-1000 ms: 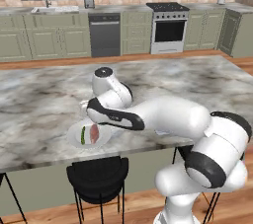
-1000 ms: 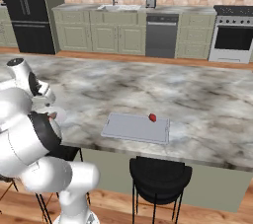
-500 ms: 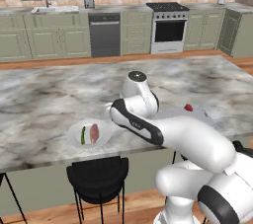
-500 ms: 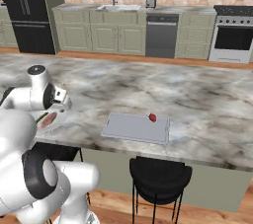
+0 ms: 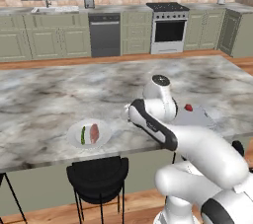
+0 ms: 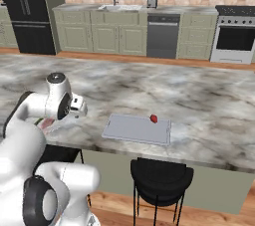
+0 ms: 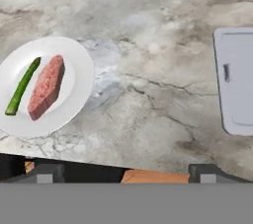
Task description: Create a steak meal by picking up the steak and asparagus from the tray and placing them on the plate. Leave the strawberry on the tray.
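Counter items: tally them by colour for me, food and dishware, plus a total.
Red or pinkish-red: 2, the steak and the strawberry
Green: 1, the asparagus
White: 1, the plate
Light grey: 1, the tray
Total: 5

Legible text: none | labels/brands: none readable on the oven (image 5: 169,30), dishwasher (image 5: 105,35) or fridge (image 6: 26,13) | numbers/signs: none on the tray (image 6: 137,129) or plate (image 7: 74,70) | marbled table (image 7: 148,45): unmarked
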### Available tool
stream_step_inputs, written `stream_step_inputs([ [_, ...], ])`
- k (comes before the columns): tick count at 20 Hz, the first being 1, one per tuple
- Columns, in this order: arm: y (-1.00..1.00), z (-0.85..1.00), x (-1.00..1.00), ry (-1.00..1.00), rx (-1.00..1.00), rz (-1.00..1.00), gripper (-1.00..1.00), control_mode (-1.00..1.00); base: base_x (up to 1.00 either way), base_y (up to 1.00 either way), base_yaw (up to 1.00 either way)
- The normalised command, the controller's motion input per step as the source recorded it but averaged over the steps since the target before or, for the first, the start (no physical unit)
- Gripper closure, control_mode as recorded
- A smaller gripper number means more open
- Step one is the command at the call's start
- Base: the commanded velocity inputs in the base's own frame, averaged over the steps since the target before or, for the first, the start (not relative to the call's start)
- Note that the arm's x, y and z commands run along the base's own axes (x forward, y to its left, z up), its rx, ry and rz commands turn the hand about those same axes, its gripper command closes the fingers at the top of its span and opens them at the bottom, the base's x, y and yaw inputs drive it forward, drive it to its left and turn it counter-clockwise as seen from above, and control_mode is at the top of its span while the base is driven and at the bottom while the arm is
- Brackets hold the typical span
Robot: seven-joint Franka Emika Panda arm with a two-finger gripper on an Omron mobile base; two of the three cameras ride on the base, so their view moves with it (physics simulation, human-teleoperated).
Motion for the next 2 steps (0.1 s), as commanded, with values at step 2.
stream_step_inputs([
  [2,-0.24,0.0,0.0,0.0,0.0,0.0,-1.0,-1.0,0.0,0.0,0.0],
])
